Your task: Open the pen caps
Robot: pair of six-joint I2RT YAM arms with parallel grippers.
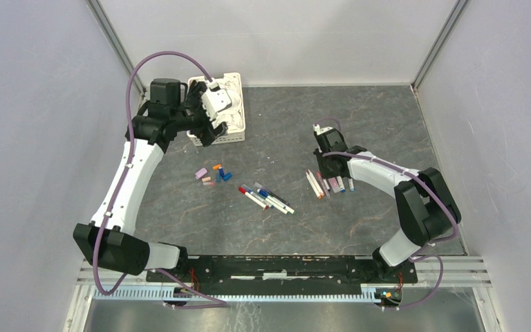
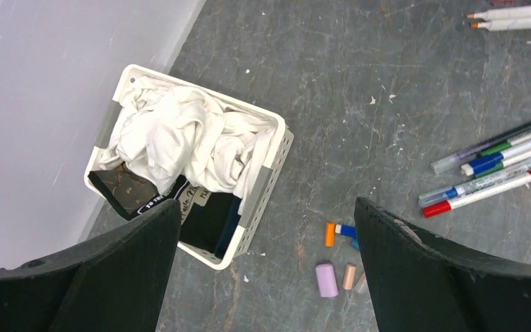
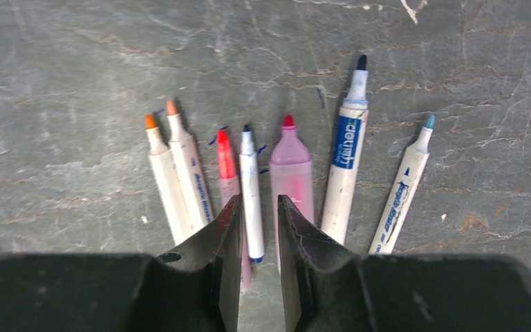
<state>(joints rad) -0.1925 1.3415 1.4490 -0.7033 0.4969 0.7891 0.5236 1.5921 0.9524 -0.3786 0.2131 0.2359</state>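
- left gripper (image 1: pixel 207 131) (image 2: pixel 266 207): jaws spread wide, nothing in them; it hangs over one corner of the basket (image 1: pixel 238 133) (image 2: pixel 278 160), at the table's (image 1: pixel 283 232) far left
- basket: white, slotted; holds a crumpled white cloth (image 2: pixel 180 135) and some dark items beneath it
- right gripper (image 1: pixel 326 146) (image 3: pixel 259 204): jaws only a narrow slit apart, gripping nothing that shows; it hangs over the tip ends of the bare pens (image 1: pixel 332 185) (image 3: pixel 290 173)
- bare pens: seven in a fan on the right of the table, tips uncovered and pointing away from the wrist camera; two orange tips, one red, a thin white one with a dark tip, a pink one with a red tip, one black, one teal; the thin white one lies in line with the slit, and whether the fingers touch it I cannot tell
- capped pens (image 1: pixel 266 197) (image 2: pixel 484 183): a small bunch mid-table, lying side by side, red, blue and green caps on their ends; well apart from both grippers
- loose caps (image 1: pixel 211 174) (image 2: pixel 329 234): a cluster on the table between basket and capped pens; orange, blue, lilac and peach show; all lie flat, close together, some touching
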